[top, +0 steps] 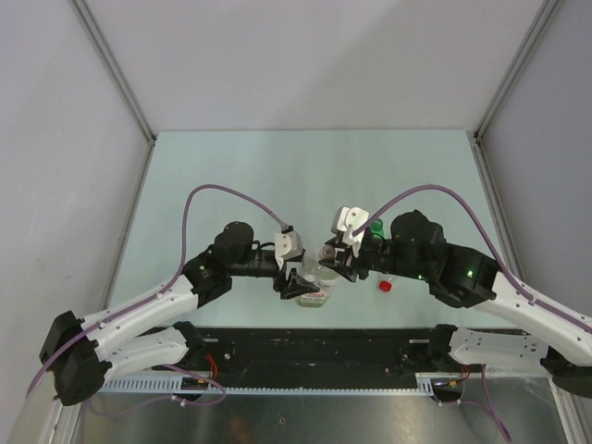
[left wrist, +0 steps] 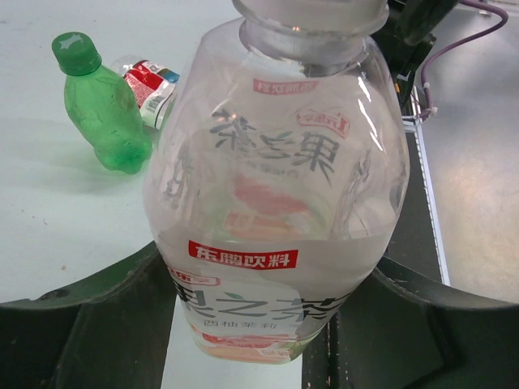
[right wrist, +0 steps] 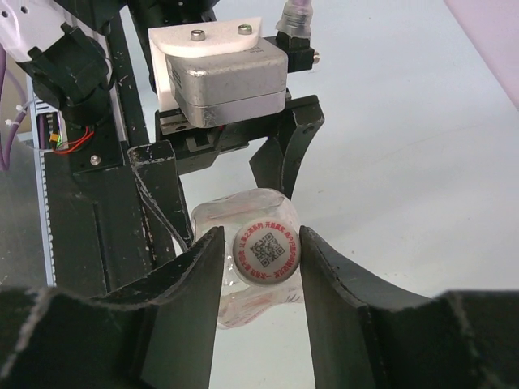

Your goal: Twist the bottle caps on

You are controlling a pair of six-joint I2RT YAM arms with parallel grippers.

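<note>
My left gripper is shut on the wider clear bottle with the white-red label and holds it upright near the table's front. The white cap, printed with red text and a code, sits on the bottle's mouth. My right gripper is opening around this cap from above, its right finger against it and a sliver of gap at the left finger. The green bottle stands with its green cap on. The slim clear bottle lies in front of it. The red cap is on the slim clear bottle.
The green bottle stands just behind my right arm. A black base strip with cables runs along the table's near edge. Grey walls enclose the table at the left, right and back.
</note>
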